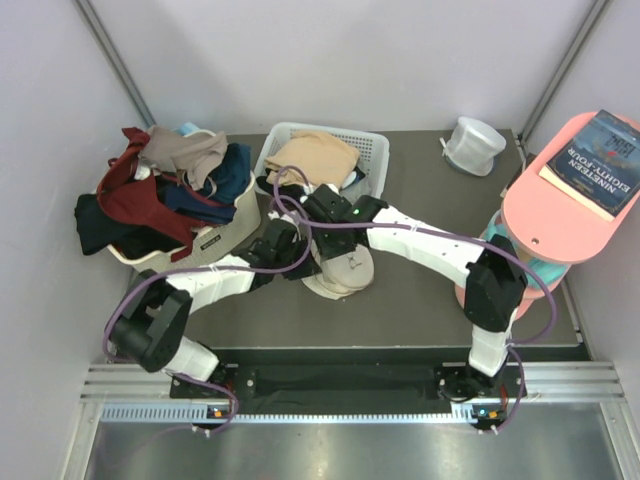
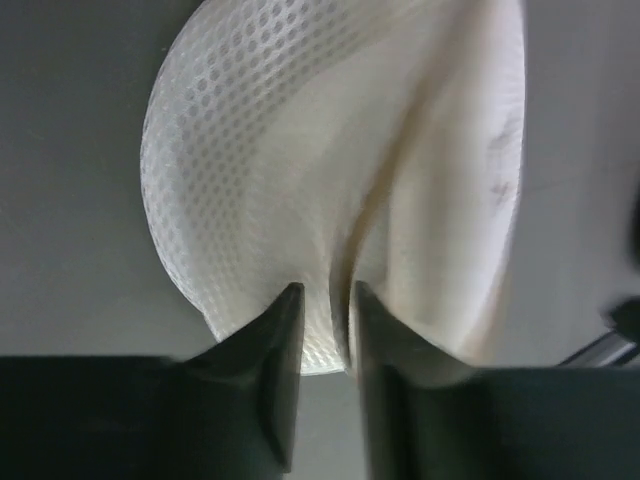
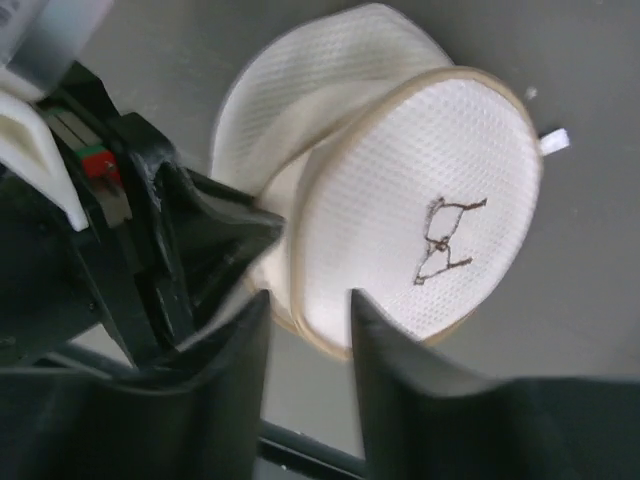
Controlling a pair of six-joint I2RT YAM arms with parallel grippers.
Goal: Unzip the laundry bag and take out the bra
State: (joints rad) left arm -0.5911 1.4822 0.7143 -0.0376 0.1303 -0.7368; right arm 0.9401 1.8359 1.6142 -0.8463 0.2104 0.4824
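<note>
the big grey table (image 1: 400, 300) fills my top view, and the laundry bag (image 1: 340, 278) sits near the middle of it, a bit above the two arm bases. both arms reach in to it, one from the left of the frame and one from the right, so they are about the same way off. in the right wrist view the bag is tipped on its side: its round base (image 3: 420, 230) faces the camera at the right, and its mesh dome (image 2: 230, 180) points off to the upper left. the left gripper (image 2: 326, 292) has its jaws only a little apart, with a fold at the bag's bottom edge in the gap. i cannot tell if it is pinching that fold or has let go. the right gripper (image 3: 308, 298) stands a bit wider, with the rim of the base between its jaws, and i cannot tell if it holds on either. a dark thread mark (image 3: 445, 240) sits on the base. a small white tab (image 3: 555, 141) pokes out at the far right. it may be the zip pull, up and right of my right fingers. i see no bra yet.
</note>
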